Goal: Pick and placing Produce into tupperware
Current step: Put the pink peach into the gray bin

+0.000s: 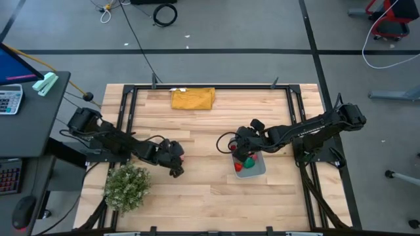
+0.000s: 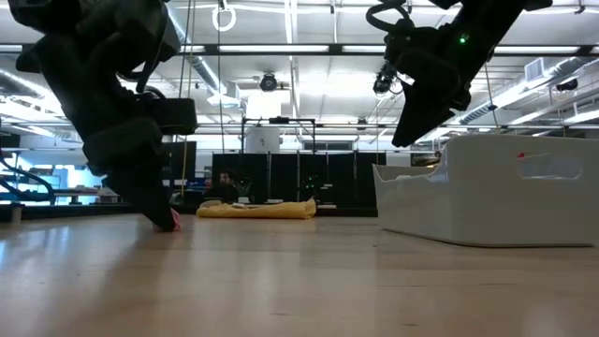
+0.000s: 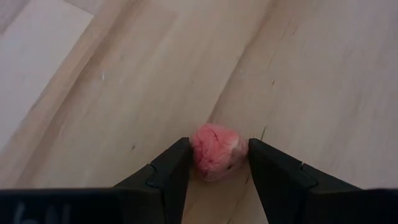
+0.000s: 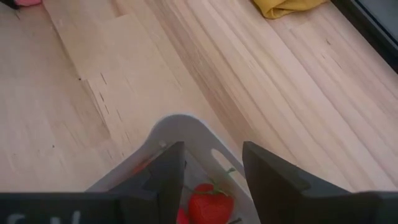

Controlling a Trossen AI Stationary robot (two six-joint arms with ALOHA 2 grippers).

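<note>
A small pink produce piece (image 3: 214,152) lies on the wooden table, left of the middle. My left gripper (image 3: 217,144) has come down over it from the left, slanting down. It is open, with one finger on each side of the piece. In the low view its fingertips (image 2: 161,217) reach the tabletop beside the piece (image 2: 174,222). The pale tupperware (image 1: 258,168) stands right of centre and holds a red strawberry (image 4: 210,204) and a green piece (image 1: 248,158). My right gripper (image 4: 211,152) hangs open and empty above the tupperware's left end. My left gripper's fingers (image 3: 177,163) stand close against two opposite sides of the pink piece, which rests on the table. I cannot tell whether they touch it.
A bushy pale-green plant (image 1: 126,185) stands at the near left, close to my left arm. A mustard-yellow folded cloth (image 1: 193,98) lies at the far edge. Bare wood lies between the two grippers.
</note>
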